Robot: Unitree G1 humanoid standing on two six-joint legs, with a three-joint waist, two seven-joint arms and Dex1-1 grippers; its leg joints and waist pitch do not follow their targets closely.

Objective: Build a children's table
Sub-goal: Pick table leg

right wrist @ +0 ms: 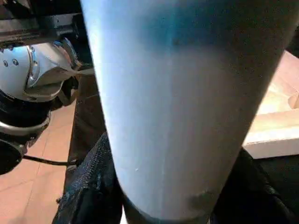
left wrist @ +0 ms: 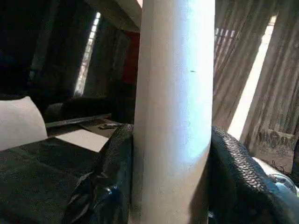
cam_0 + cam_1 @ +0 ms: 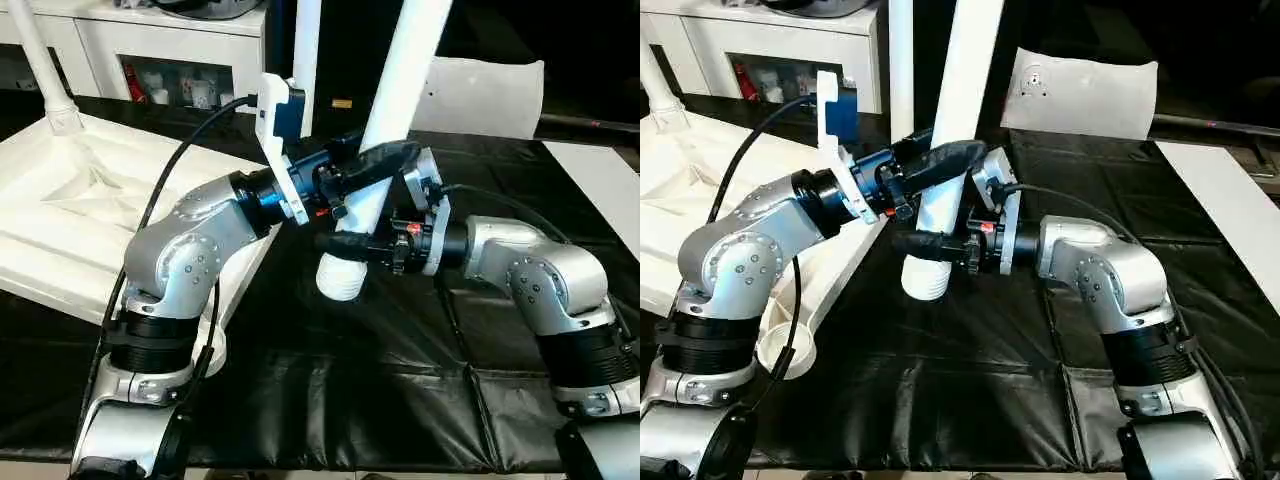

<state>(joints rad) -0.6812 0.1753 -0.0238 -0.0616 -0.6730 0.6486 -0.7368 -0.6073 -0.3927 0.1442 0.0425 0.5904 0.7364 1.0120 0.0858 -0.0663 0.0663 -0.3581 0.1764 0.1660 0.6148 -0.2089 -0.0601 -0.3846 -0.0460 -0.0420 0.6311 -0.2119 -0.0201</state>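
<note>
Nearest my head camera are my two silver forearms, and between them the table leg [image 3: 400, 110], a long tapered white tube standing almost upright with its ribbed wide end hanging well above the black-covered counter [image 3: 330, 390]. My left gripper [image 3: 372, 168] has its jaws closed around the tube partway up; my right gripper [image 3: 345, 243] sits lower, near the ribbed end, with a finger on each side, though I cannot tell whether it is clamped or only cradling. The leg looks like hollow plastic, so I judge it light and stiff, but smooth and tapered, liable to slip through a loose grip; holding low near the thick end should give the best control. The tabletop [image 3: 70, 215] lies underside up off to my left, on the counter, with another leg [image 3: 40, 70] already standing in a far corner socket. Open black surface lies ahead, a flat white sheet [image 3: 605, 180] sits to the right, and a white cabinet [image 3: 140, 50] is behind.
</note>
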